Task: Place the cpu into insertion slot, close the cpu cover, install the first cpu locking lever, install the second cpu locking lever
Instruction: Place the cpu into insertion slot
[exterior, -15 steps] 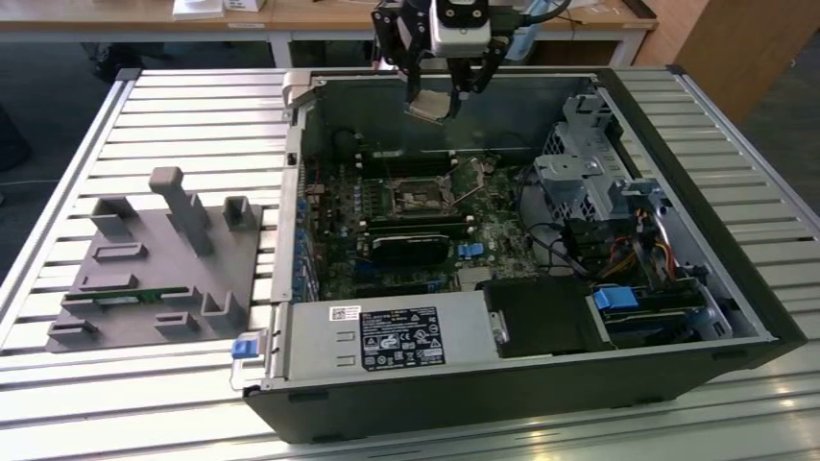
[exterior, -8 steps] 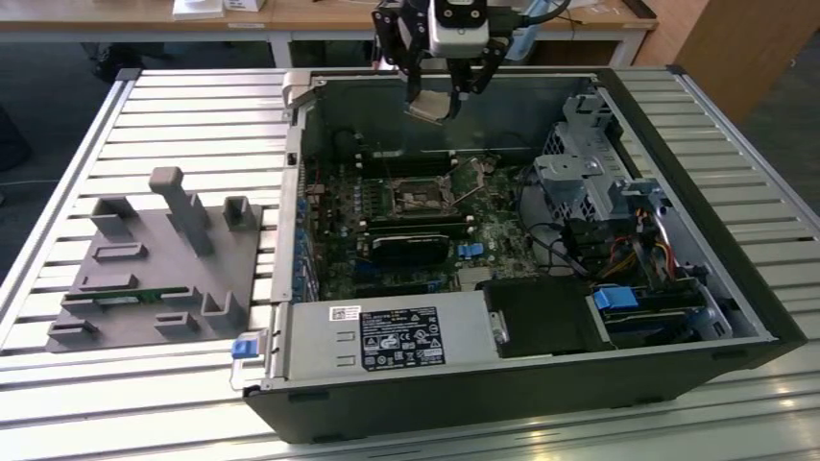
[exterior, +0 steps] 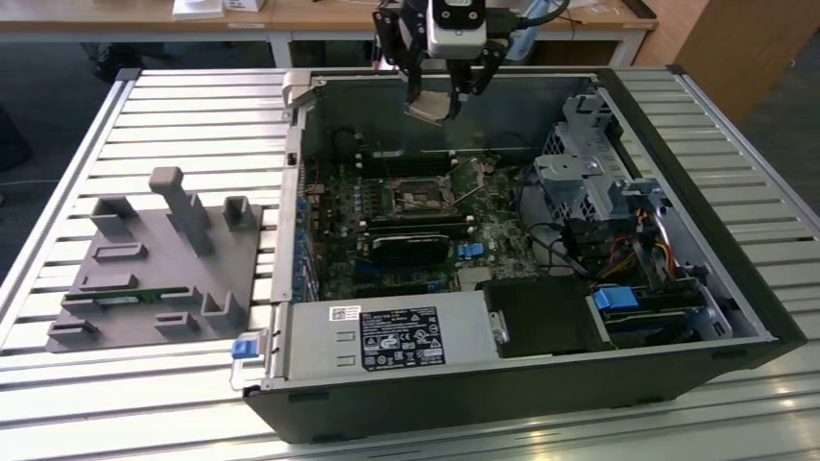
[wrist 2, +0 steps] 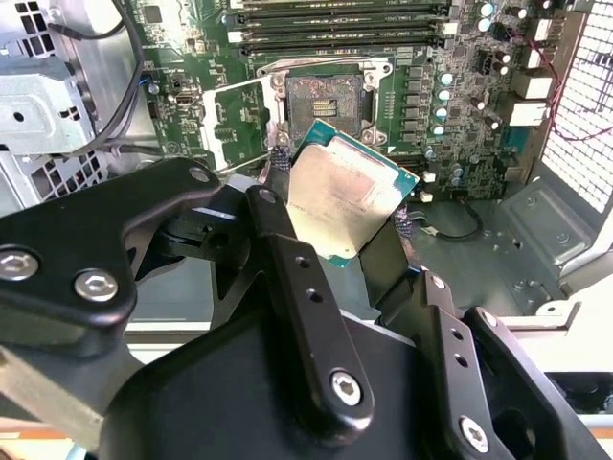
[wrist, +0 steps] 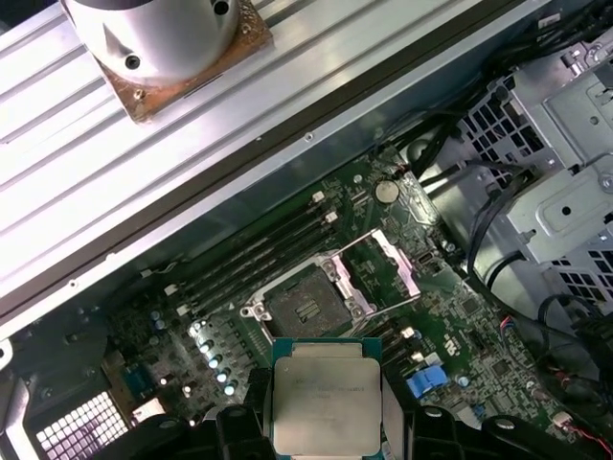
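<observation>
So the arm is hanging its wrist over the far wall of the open black metal computer case (exterior: 513,394), which sits on the slatted aluminium table (exterior: 154,115). The black-fingered gripper (exterior: 437,99) points pretty much straight down into the case.

It's clamped on the small flat square cpu (exterior: 432,108) with the silvery-beige metal top, one finger on each of two opposite edges. You can see that grip in both wrist views, with the cpu (wrist 2: 350,196) sitting between the black fingers (wrist 2: 278,230). The chip hangs a bit tilted in the exterior view.

The cpu (wrist: 326,402) is up in the air over the green circuit board (wrist 2: 479,163), not touching anything but the gripper (wrist: 326,410). The small square black insertion slot (wrist: 306,307) with its silvery rim sits bare below it. The thin silvery cpu cover (wrist: 388,264), the frame with the big square window, is flipped open right beside the slot.

Off to the exterior view's left there's a grey plastic fixture block (exterior: 141,288) on the table.
</observation>
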